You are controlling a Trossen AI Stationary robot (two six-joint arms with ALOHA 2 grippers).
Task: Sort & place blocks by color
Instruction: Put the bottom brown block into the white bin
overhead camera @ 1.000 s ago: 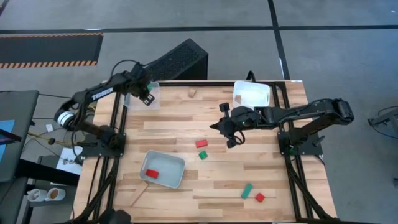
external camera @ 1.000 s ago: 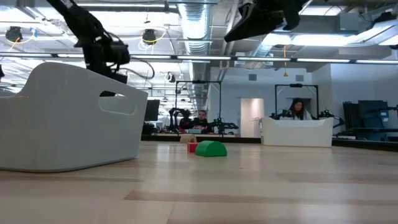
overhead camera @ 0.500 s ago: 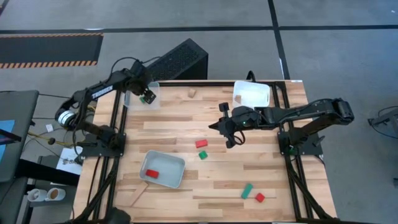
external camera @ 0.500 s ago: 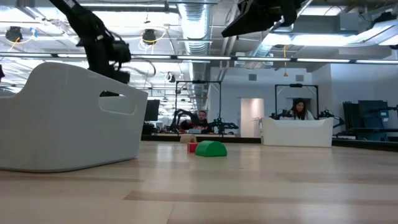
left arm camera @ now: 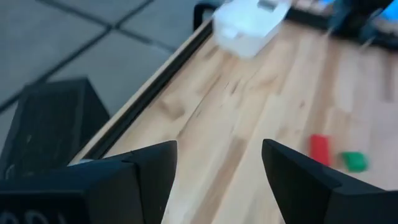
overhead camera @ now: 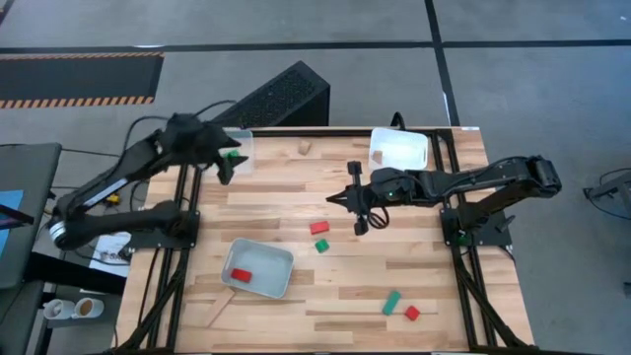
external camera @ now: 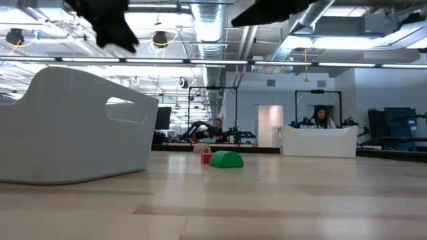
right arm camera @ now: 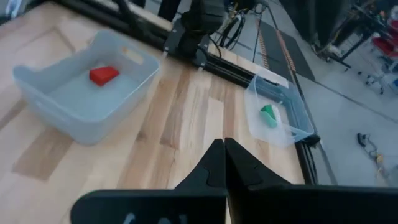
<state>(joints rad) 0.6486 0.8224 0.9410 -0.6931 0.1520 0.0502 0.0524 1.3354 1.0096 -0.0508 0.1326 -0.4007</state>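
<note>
My left gripper is open and stands beside the translucent tray at the far left. A green block lies in that tray. My right gripper is shut and empty, hovering above mid-table. Just nearer than it, a red block and a green block rest flat on the table. A red block lies in the near-left tray. A green bar and a red block lie near the front right.
A white tray sits at the far right. A small light wood block lies at the far edge. A light wood bar lies beside the near-left tray. People sit at desks beyond the table.
My left gripper has risen from over the far-left tray and drawn back a little toward the table's left edge. The green block now lies in that tray. My right gripper has risen slightly and edged toward the left, still shut.
</note>
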